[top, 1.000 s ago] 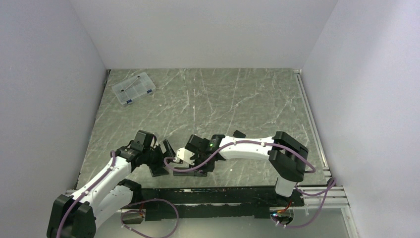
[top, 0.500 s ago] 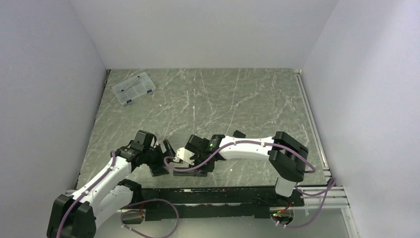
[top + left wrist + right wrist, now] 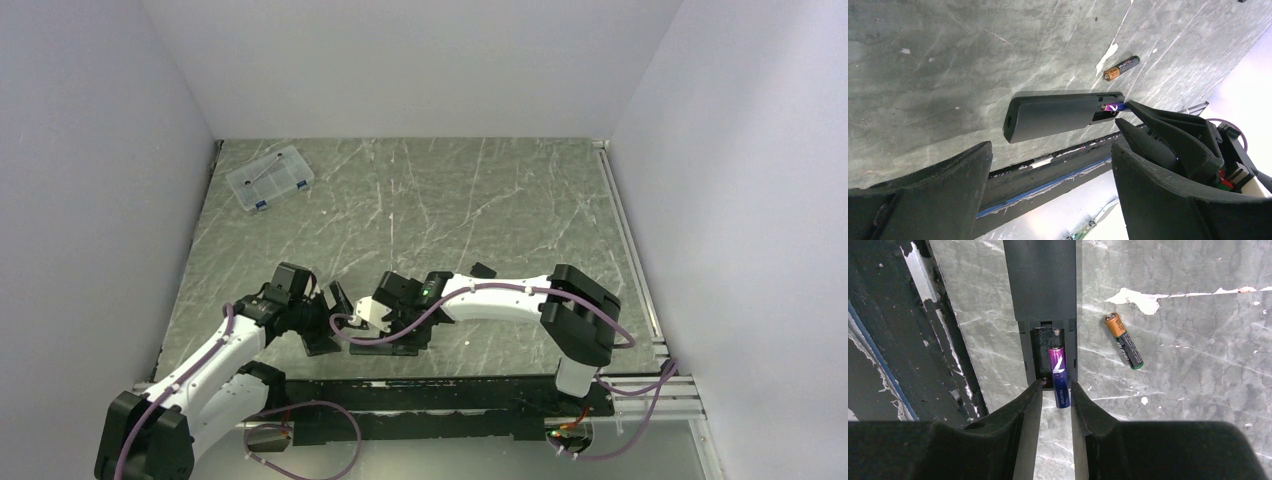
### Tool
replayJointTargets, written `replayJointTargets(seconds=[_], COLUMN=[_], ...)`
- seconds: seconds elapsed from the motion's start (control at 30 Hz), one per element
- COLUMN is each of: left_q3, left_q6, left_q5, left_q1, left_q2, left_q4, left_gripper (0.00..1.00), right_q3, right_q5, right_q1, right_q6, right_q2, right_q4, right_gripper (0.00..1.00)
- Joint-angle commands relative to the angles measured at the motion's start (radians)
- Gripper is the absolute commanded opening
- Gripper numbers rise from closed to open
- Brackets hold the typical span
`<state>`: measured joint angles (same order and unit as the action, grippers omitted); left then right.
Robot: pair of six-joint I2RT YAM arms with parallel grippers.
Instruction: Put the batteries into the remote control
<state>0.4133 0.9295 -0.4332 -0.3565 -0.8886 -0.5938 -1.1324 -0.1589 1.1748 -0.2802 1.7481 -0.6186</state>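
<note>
Seating is wanting a level twelve-o'clock push: right hand (image 3: 1056, 390) is bracketing the purple battery (image 3: 1058, 371), pinching or not I cannot tell.

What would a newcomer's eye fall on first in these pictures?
Probably the purple battery, lying in the remote control's open compartment with one end sticking out between the right gripper's fingers. Next, the copper-ended battery, lying loose on the table just beside the remote.
</note>
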Motion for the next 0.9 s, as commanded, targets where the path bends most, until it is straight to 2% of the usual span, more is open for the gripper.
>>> replayJointTargets(seconds=[0.0,0.5,0.87], left_q3=[0.000,0.001,-0.001], left_q6=[0.003,0.000,0.000], left_q5=[-0.024,-0.025,-0.026], left_q1=[0.004,0.004,0.004], left_q2=[-0.004,-0.003,-0.004], left_q4=[0.027,0.026,0.026], left_gripper=[0.94,0.94,0.94], right_q3=[-0.037,-0.050,-0.052], right_q5=[-0.015,0.010,0.010], right_q1=[0.008,0.008,0.008], right_q6=[0.004,0.006,0.010], right_q2=[0.014,0.036,0.044], right_q4=[0.044,0.072,0.081], right_gripper=[0.30,0.31,0.28])
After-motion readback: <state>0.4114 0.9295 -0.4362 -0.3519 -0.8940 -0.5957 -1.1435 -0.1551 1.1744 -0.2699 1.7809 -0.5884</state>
